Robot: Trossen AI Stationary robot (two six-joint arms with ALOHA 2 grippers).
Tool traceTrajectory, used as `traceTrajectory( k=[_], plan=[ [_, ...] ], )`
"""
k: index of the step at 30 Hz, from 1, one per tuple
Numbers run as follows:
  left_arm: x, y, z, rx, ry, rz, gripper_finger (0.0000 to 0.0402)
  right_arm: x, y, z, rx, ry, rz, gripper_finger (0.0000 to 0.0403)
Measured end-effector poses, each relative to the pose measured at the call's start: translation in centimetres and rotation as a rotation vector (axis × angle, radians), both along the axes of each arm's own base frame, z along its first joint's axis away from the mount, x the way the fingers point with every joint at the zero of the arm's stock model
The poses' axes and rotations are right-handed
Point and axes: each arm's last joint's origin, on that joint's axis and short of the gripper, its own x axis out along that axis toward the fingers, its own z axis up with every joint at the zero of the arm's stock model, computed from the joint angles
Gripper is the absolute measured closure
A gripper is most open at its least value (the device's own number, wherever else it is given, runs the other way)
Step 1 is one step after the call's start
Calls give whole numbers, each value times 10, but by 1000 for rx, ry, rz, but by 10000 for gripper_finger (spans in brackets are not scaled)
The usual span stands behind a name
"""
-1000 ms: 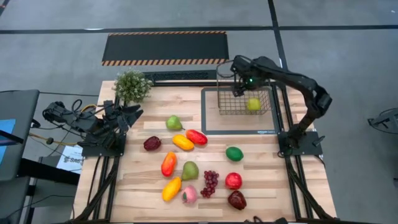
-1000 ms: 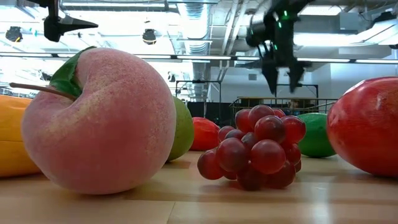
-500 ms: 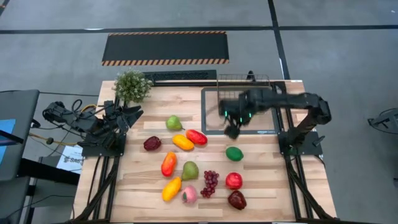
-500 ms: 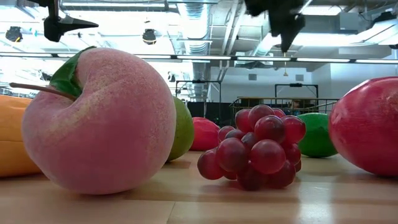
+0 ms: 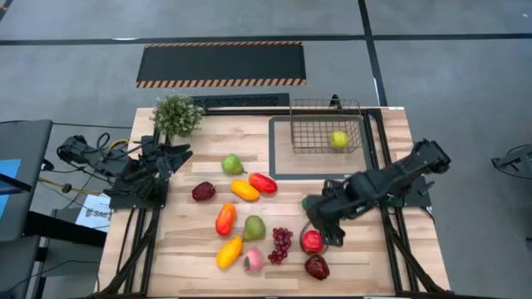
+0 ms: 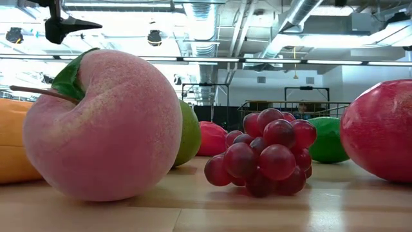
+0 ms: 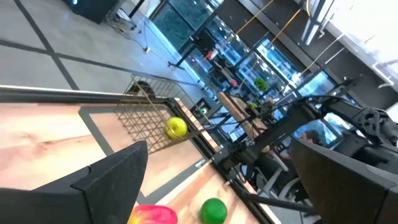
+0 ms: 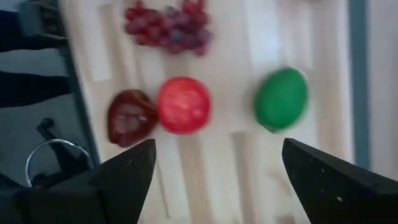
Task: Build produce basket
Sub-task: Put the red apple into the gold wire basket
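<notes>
Swinging away from the basket (image 5: pixel 326 126), the right gripper (image 5: pixel 319 223) hung wide open and empty above the red apple (image 5: pixel 312 241), near the lime (image 8: pixel 281 99).

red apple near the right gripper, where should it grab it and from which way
Grip the red apple across its widest middle, coming straight down from above. It is round and sits free on the table, with the dark red piece close on one side, so the open right gripper should set its fingers across the other two, clearer sides.
</notes>
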Motion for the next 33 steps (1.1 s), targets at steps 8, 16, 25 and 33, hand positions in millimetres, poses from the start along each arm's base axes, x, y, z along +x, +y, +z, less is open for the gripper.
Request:
traceTrajectory(
  k=[8, 16, 25, 33],
  plan=[
    [0, 0, -3, 5, 29, 0, 17, 1, 25, -34, 19, -39, 76, 35],
    [0, -1, -5, 7, 44, -50, 17, 13, 27, -61, 42, -136, 43, 35],
    [0, -2, -5, 8, 47, -63, 17, 21, 35, -102, 22, -22, 30, 35],
    [0, -2, -6, -11, 52, -75, 17, 30, 42, -128, -16, 42, 42, 35]
  ],
)
